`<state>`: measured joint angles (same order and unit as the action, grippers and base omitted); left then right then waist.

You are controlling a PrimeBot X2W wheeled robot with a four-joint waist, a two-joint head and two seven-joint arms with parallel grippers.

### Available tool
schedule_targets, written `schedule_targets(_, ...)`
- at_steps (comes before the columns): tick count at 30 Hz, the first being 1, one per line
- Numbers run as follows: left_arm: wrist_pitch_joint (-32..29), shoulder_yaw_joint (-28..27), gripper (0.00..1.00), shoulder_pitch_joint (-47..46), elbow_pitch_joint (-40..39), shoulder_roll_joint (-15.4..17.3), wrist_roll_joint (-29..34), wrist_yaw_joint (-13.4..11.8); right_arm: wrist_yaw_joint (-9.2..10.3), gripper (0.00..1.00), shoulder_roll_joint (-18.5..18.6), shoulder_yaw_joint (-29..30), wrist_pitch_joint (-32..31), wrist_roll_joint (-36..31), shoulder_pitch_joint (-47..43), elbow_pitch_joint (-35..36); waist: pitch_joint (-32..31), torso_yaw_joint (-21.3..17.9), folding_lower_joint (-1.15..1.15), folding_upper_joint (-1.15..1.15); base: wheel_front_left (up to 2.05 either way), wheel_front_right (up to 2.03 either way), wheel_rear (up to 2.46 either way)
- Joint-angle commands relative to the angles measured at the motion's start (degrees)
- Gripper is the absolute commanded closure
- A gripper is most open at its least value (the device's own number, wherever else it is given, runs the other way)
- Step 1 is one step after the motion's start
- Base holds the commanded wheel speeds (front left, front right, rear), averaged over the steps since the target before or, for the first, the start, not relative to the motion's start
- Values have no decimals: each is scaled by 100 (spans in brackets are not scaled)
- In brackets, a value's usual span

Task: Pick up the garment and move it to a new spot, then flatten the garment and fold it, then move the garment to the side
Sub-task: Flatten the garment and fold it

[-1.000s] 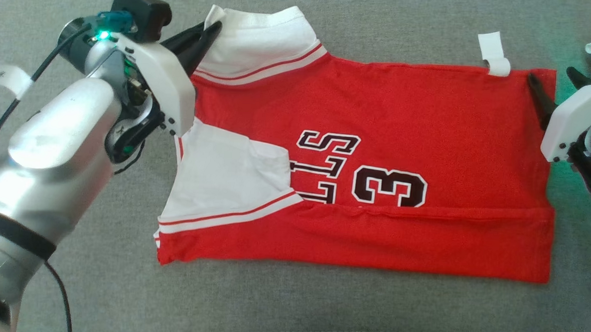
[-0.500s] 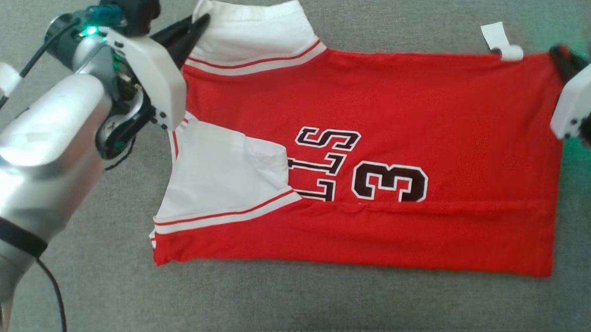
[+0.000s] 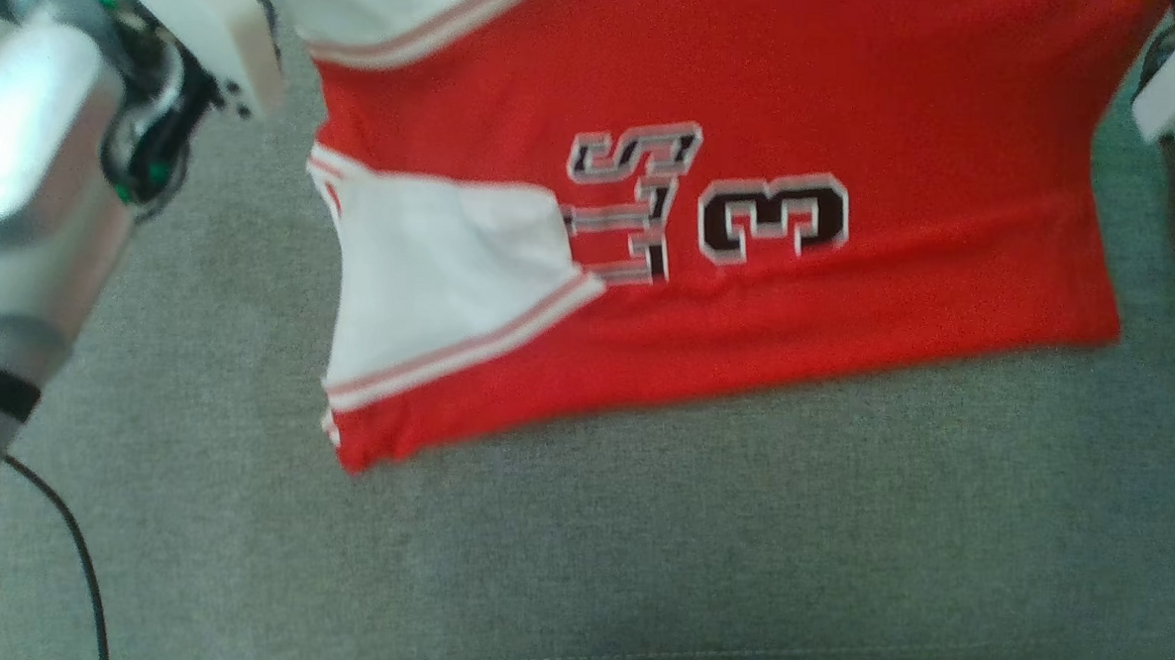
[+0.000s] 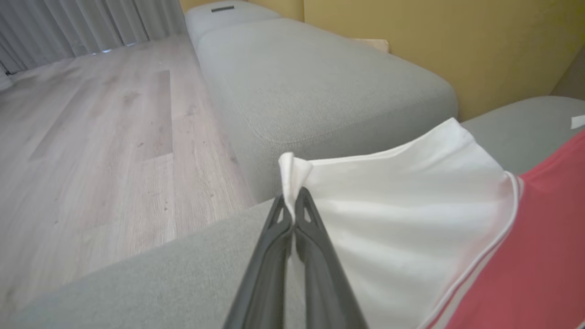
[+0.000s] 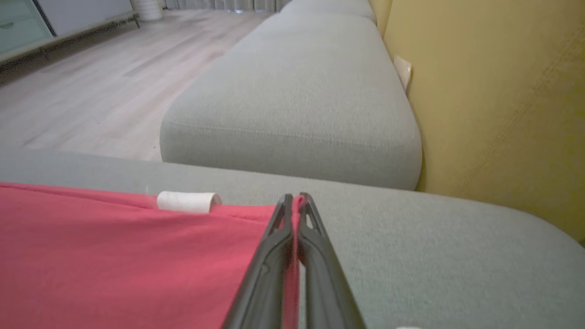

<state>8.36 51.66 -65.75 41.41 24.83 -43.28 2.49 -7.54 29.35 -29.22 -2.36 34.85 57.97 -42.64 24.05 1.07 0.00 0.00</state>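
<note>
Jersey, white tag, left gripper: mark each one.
Jersey [image 3: 777,80]: head view, red cloth above the number.
White tag [image 5: 187,201]: right wrist view, its middle.
Left gripper [image 4: 292,203]: left wrist view, between the fingertips, shut on the jersey's white corner.

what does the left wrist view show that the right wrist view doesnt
Left wrist view: the left tool shut on the white sleeve of the garment, with its striped trim.
Right wrist view: the right tool shut on the garment's red corner, and a pale cabinet at the room's edge.
Both: the garment's red cloth, grey sofa cushions, wood floor, yellow wall.
</note>
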Motion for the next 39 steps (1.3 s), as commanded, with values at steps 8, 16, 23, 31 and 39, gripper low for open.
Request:
schedule_targets(8, 521, -402, 100, -755, 408, 59, 208, -105, 5, 100, -124, -1, 826, -98, 551, -289, 50, -14, 0, 0, 0, 0, 0)
schedule_targets(16, 639, -253, 100, -383, 555, -54, 335, 159, 5, 100, -17, -511, 819, 210, 184, -431, -230, 22, 0, 0, 0, 0, 0)
schedule_targets(23, 649, -54, 100, 232, 181, 116, 393, 284, 5, 100, 440, -1166, 523, 602, -303, -185, -527, 95, 0, 0, 0, 0, 0)
schedule_targets(31, 165, 338, 100, 1021, -667, 411, 303, 358, 5, 100, 1039, -1873, 48, 1015, -728, 124, -727, 260, 0, 0, 0, 0, 0)
schedule_targets(39, -520, 679, 100, 1627, -1508, 773, 77, 406, 5, 100, 1475, -2477, -399, 1268, -912, 326, -804, 304, 0, 0, 0, 0, 0)
